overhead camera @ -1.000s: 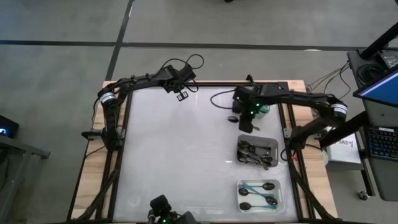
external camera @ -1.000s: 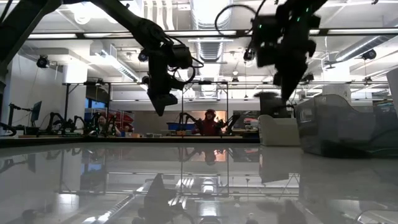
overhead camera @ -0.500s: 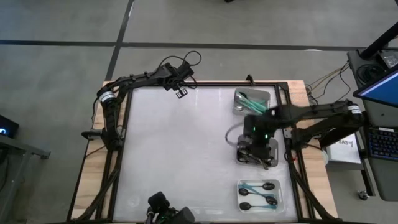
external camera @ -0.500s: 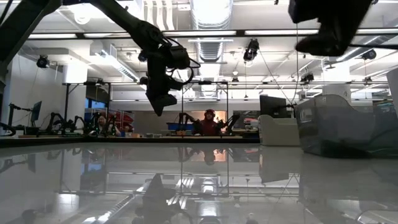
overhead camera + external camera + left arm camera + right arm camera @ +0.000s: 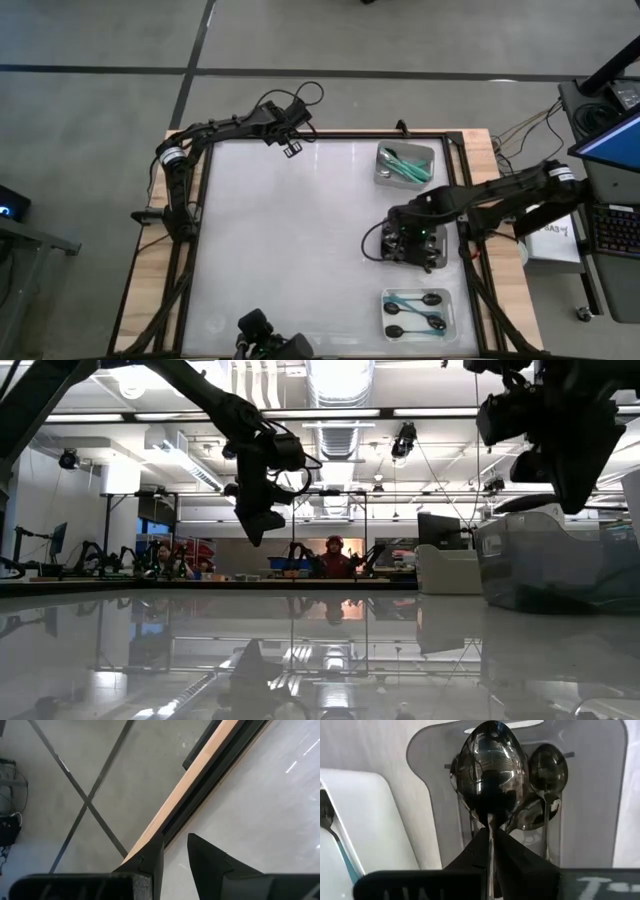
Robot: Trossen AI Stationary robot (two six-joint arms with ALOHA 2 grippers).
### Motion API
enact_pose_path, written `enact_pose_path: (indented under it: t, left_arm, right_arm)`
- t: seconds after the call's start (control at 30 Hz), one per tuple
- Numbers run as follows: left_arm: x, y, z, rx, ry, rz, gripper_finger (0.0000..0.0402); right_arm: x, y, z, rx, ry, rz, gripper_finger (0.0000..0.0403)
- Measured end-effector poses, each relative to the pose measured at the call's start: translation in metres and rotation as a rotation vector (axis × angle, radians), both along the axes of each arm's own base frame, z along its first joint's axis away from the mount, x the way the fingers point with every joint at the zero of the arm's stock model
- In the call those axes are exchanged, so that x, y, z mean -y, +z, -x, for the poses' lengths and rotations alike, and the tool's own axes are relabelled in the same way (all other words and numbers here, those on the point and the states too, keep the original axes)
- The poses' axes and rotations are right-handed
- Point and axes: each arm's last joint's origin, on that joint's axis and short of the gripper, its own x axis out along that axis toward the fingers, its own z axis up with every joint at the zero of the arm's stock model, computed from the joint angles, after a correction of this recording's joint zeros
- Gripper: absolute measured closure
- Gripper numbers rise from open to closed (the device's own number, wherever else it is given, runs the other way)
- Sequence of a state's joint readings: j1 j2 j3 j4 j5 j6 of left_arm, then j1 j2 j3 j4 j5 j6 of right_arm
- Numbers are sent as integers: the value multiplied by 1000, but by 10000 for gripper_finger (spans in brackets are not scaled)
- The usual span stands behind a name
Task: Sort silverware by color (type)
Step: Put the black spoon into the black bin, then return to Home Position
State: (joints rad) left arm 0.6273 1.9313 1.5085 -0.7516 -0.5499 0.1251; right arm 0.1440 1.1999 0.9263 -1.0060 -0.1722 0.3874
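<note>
One all-metal spoon (image 5: 491, 767) is pinched by its handle between the clenched jaws of the right gripper (image 5: 491, 851), bowl pointing forward, and hangs directly over the grey tray (image 5: 600, 795) in the wrist view. That tray already holds several more metal spoons (image 5: 547, 770), bowls bunched together. From above, the right gripper (image 5: 412, 238) sits over the same middle tray (image 5: 437, 262) on the right side of the table (image 5: 280, 250), hiding most of its contents. Beyond it, near the table's far edge, a second tray (image 5: 381, 172) holds the teal-handled spoons (image 5: 405, 166); nearer the front edge, a white tray (image 5: 453, 299) holds four dark-bowled spoons with teal handles (image 5: 414, 315). The left gripper (image 5: 292, 150) waits at the far edge of the table, well apart from every tray; its jaws stand partly apart with nothing between them, only table edge and floor visible past the fingers (image 5: 150, 865). Step in hand, as judged: delivery of a metal spoon to the metal tray. Next move calls for lowering until the bowl is close to the pile, then releasing so that the spoon lands inside the tray walls. No loose spoons can be seen on the table, so the sort looks nearly finished.
</note>
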Motion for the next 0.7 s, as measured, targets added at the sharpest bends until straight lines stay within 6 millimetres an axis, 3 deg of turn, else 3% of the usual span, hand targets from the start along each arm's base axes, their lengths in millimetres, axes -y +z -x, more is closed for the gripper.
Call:
enact_pose_path:
  t: [0.13, 0.5, 0.6, 0.7]
  left_arm:
    - [0, 0, 0, -3, 3, 4, 331]
    - [1, 0, 1, -6, 3, 6, 331]
    - [1, 0, 1, -19, -14, 8, 331]
    - [1, -1, 1, -12, -25, 25, 331]
  right_arm:
    - [0, -1, -1, -13, -38, -8, 381]
    - [0, 2, 3, -6, -23, -5, 291]
    - [2, 11, 7, 76, 53, 44, 287]
    - [10, 27, 12, 276, 88, 197, 290]
